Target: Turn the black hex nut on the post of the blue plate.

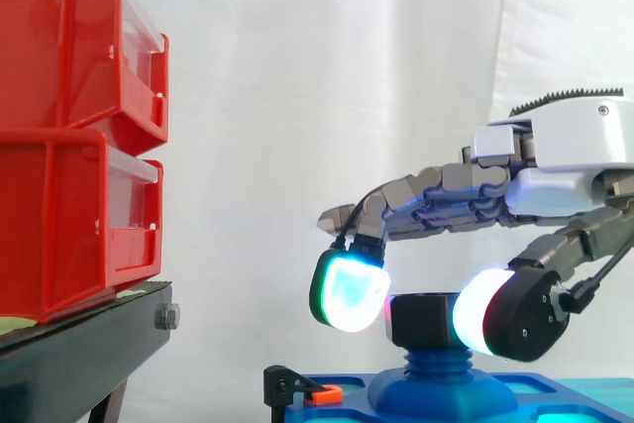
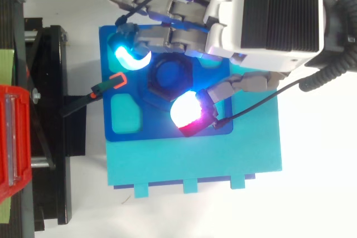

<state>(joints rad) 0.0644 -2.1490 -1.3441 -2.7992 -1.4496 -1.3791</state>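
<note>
Counted one black hex nut [image 1: 424,316], seated on top of the single blue post [image 1: 433,364] at the middle of one blue plate [image 2: 162,130]. Saw that plate laid on one larger pale cyan base [image 2: 195,163]. Found one hand [image 1: 555,160] reaching in from the right in the side view, level above the plate, with fingers curled down and open around the nut: a cyan-green fingertip pad [image 1: 347,292] set at the nut's left side, the thumb's white-and-red pad [image 1: 483,309] at its right side. Confirmed the same from above, with the cyan pad [image 2: 131,57] at the nut's upper-left edge and the thumb pad at its lower-right edge, on opposite sides. Saw the remaining fingers above the nut, not touching it. Noted one small black clip [image 2: 117,80] with an orange tip at the plate's left edge, near the nut but apart from it. Counted two red bins [image 1: 59,225], stacked one upon the other on one black stand [image 1: 79,349] to the left, well apart from the plate. Saw one white curtain [image 1: 297,76] behind everything.
</note>
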